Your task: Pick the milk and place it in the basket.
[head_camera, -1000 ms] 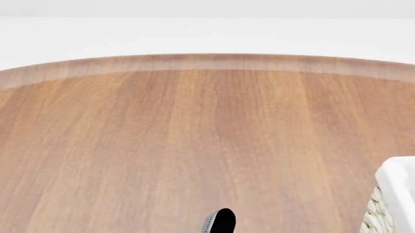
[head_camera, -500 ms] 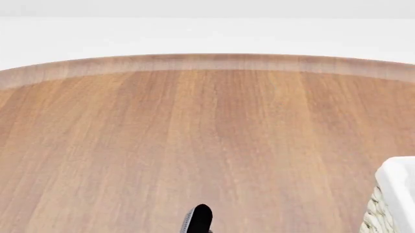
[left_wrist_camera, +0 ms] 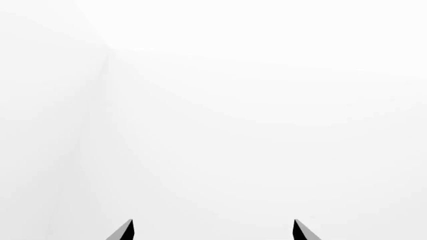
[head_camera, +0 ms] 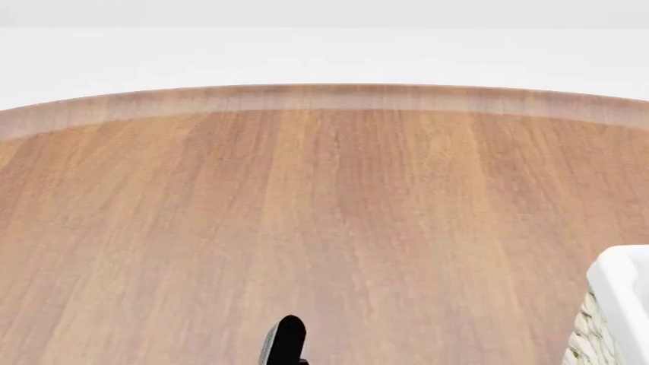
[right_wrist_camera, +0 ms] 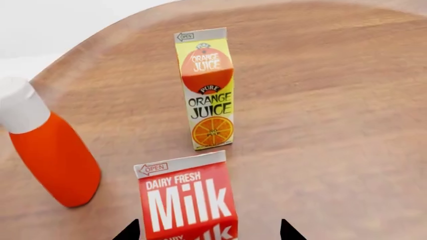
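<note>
While we look down from our head, we see a round wooden table (head_camera: 335,213) with one corner of the basket (head_camera: 621,304) at its right edge. A small dark piece of one of our arms (head_camera: 286,342) pokes up at the near edge, and we cannot tell which arm it is.

Our right wrist view shows more. The milk (right_wrist_camera: 188,202) stands straight up on the table, its tall side going up and down, with the big white word "Milk" facing our camera. It sits right between the two dark tips of our right gripper (right_wrist_camera: 207,231). The tips are wide apart, one on each side of the carton, and we cannot tell if they touch it. Just behind the milk stands the orange juice carton (right_wrist_camera: 205,90), also upright. Off to one side leans an orange bottle (right_wrist_camera: 47,150) with a white cap, near the milk but apart from it.

Our left gripper (left_wrist_camera: 212,231) is spread wide too. We see only plain white past its tips.
</note>
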